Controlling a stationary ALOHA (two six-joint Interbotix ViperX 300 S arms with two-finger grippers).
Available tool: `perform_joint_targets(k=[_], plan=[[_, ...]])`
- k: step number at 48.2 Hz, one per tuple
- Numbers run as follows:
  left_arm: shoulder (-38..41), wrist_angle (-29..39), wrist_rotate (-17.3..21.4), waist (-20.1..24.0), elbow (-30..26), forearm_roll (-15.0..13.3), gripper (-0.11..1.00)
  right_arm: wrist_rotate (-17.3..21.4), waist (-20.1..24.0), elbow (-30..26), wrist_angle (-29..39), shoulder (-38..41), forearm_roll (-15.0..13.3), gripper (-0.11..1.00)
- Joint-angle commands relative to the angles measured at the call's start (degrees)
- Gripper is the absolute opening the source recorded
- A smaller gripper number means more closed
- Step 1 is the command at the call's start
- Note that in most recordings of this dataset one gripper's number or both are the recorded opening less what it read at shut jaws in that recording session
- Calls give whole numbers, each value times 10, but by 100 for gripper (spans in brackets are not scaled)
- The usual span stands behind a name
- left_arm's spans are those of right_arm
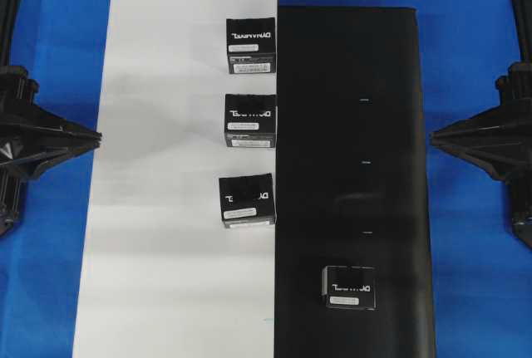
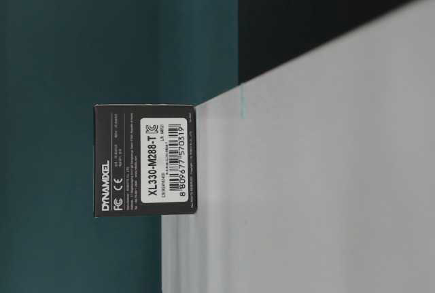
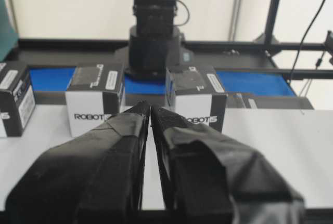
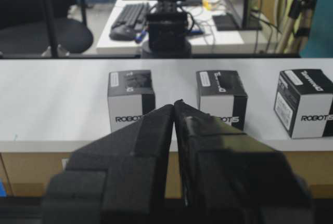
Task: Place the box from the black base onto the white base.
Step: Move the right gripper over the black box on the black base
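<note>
Overhead view, left to right: the left hand (image 1: 93, 135) rests at the left edge of the blue counter (image 1: 50, 275), its black-taped fingers (image 3: 112, 146) pressed together with nothing between them, as the left wrist view shows. Beside it lies the long plain white rectangular sheet, the white base (image 1: 158, 208), whose right edge meets the long matte black rectangular sheet, the black base (image 1: 357, 67). Three small black cardboard boxes stand in a column along the right margin of the white base: the far box (image 1: 250, 46), the middle box (image 1: 250, 120) and the near box (image 1: 247, 200), each with white mirrored lettering on top and a white sticker label on the side facing the viewer. The task's thing, the small, roughly cubic black box (image 1: 349, 286), stands alone on the near part of the black base, well apart from both hands; its top carries white mirrored logo lettering and a dark glossy patch, and it sits slightly turned against the sheet's edges. Tiny white marks (image 1: 363, 100) run down the middle of the black base. The right hand (image 1: 436, 135) rests at the right edge of the counter, its black foam-padded fingers (image 4: 151, 141) pressed together and holding nothing.
</note>
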Motion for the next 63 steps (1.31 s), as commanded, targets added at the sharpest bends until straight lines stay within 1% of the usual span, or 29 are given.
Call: perform_joint_targets(k=[1, 3, 4, 6, 8, 11, 15, 19, 22, 24, 30, 33, 37, 43, 50, 55, 58, 59, 63], plan=[[4, 14, -11, -1, -12, 9, 14, 5, 14, -13, 2, 2, 3, 14], [3, 27, -13, -1, -16, 9, 15, 7, 24, -20, 22, 4, 11, 12], [1, 34, -14, -1, -18, 9, 15, 9, 26, -25, 39, 4, 14, 9], [-1, 47, -15, -1, -20, 9, 10, 13, 36, -40, 78, 5, 20, 2], [-4, 61, -15, -1, -25, 9, 4, 18, 46, -55, 125, 6, 22, -2], [-10, 73, -15, -1, -27, 9, -1, 22, 56, -77, 188, 6, 23, -3], [-18, 83, -16, -1, -28, 9, -3, 26, 74, -108, 255, 7, 25, -3], [-27, 90, -16, -1, -31, 9, -3, 39, 95, -124, 276, 9, 27, -3], [-33, 93, -16, -1, -32, 9, -3, 55, 111, -130, 286, 14, 27, -3], [-36, 98, -16, -1, -33, 9, -3, 70, 120, -134, 291, 20, 27, -3], [-41, 113, -17, -1, -36, 9, -3, 132, 149, -141, 299, 55, 28, -3], [-42, 122, -19, -1, -40, 9, -3, 151, 164, -149, 304, 79, 25, -3], [-43, 132, -28, -1, -42, 9, -3, 154, 187, -164, 317, 113, 22, -3], [-43, 142, -40, -1, -46, 9, -3, 156, 207, -192, 330, 158, 22, -3], [-46, 142, -45, -2, -49, 9, -3, 156, 229, -242, 361, 221, 17, -3], [-49, 149, -45, -2, -50, 9, -3, 156, 233, -263, 404, 258, 7, -3], [-51, 156, -45, -4, -50, 9, -3, 157, 229, -271, 446, 272, 1, -3], [-52, 158, -46, -4, -50, 9, -3, 159, 229, -276, 466, 279, 0, -3], [-55, 165, -46, -6, -51, 9, -3, 177, 231, -287, 506, 296, 1, -3]])
